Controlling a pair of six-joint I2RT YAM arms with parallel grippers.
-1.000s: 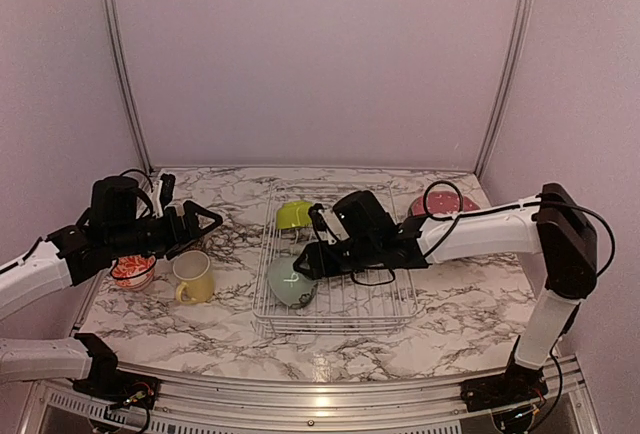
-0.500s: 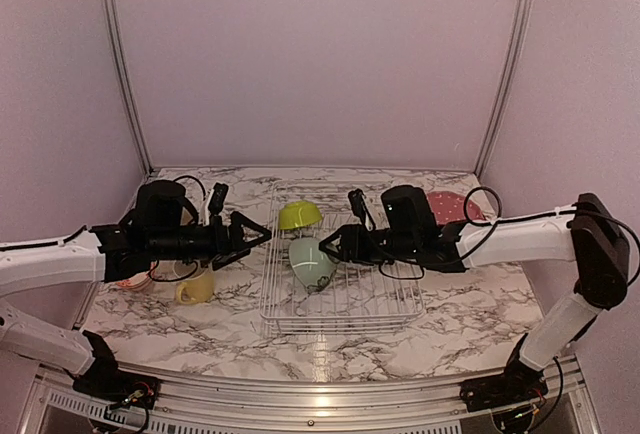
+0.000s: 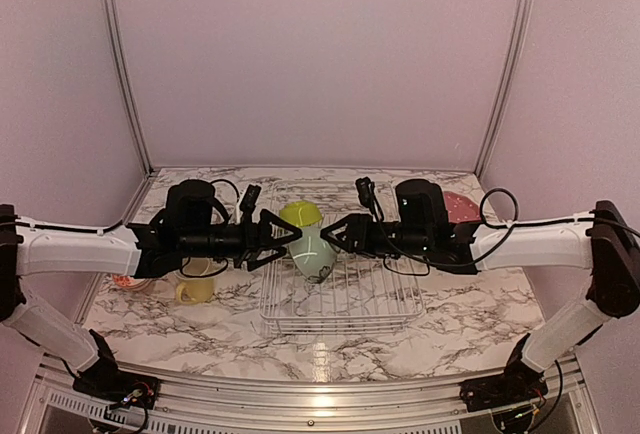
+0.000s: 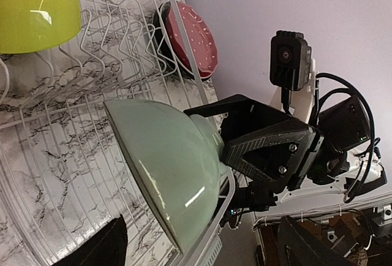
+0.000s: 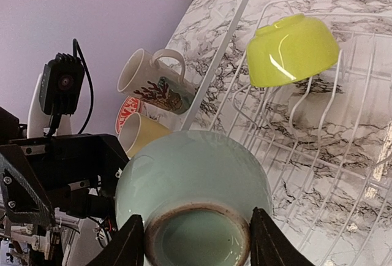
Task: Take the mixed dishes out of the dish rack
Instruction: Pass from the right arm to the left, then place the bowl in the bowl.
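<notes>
my right gripper (image 3: 335, 235) clamps the foot of the pale-green bowl (image 3: 313, 251), tipped on its side above the dish rack (image 3: 340, 306). my left gripper (image 3: 274, 238) gapes wide beside its rim, with the lime bowl (image 3: 299, 214) just behind.

A pale-green round ceramic bowl (image 4: 171, 174) is gleaming with a smooth, glossy glaze, its foot ring looking bare and matt. A lime-yellow round bowl (image 5: 293, 48) is shining just as glossily. The white coated-wire dish rack (image 3: 345, 299) is looking smooth, the marble-patterned tabletop (image 3: 460, 319) faintly sheened.
</notes>
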